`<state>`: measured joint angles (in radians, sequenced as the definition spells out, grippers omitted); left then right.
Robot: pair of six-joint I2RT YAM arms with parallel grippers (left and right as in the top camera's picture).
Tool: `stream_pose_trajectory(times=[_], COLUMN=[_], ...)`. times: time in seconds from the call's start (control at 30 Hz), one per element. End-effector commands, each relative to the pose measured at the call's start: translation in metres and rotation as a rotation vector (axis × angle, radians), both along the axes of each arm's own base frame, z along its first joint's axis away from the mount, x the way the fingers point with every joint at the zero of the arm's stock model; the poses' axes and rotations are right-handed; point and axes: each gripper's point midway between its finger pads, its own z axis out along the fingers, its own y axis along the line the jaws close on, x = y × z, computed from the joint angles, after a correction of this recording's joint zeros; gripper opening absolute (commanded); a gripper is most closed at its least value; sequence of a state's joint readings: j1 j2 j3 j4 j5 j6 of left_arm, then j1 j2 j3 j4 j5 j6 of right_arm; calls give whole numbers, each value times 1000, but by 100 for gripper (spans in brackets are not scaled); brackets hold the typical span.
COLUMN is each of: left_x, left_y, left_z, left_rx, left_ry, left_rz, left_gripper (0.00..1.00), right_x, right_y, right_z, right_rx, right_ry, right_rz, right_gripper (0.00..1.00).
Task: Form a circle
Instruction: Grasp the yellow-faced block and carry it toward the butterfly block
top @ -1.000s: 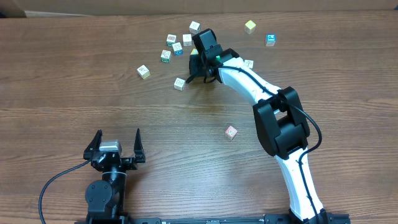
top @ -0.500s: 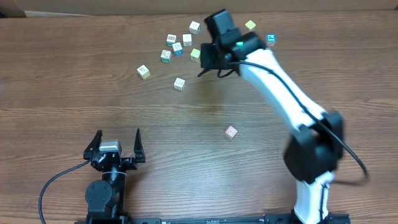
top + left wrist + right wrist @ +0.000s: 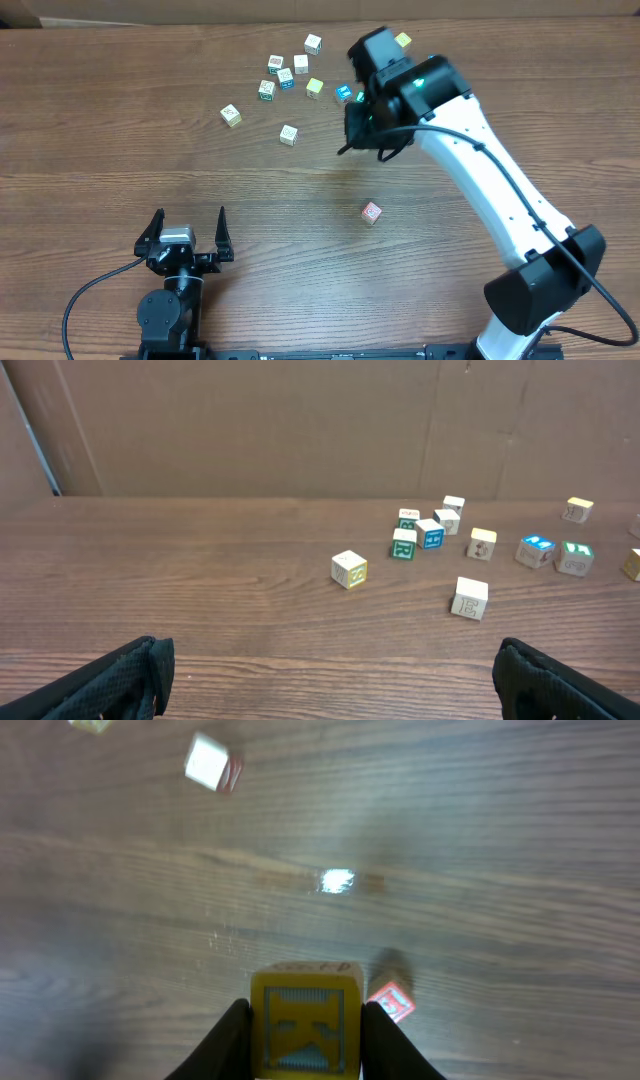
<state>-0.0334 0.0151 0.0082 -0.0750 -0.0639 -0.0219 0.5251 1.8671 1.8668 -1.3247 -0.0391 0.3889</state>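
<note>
Swung clear of the far-edge cluster [image 3: 286,75], right gripper [image 3: 368,135] clamps a yellow-edged cube [image 3: 305,1020], seemingly carrying it toward the pink cube [image 3: 372,212]; left gripper [image 3: 187,228] idles wide open.

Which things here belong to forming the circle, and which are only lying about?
In the job: right hand, shut on the held cube; pink cube on the table, apart from the rest, likely the circle's place.
Lying about, for now: left hand, open, away from the cubes; blue cube; yellow cube; pale cubes scattered at the far side.
</note>
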Motion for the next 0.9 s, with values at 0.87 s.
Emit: stream_pose_trajectory(times=[0.87], left_x=[0], left_y=[-3], left_z=[1], left_rx=[17], left_ry=[-10], left_rz=[-13], left_gripper=[100], right_x=[-62], right_y=[39], right_z=[-141], right_rx=[-99], right_ry=[54], right_rz=[293], right_gripper=[27])
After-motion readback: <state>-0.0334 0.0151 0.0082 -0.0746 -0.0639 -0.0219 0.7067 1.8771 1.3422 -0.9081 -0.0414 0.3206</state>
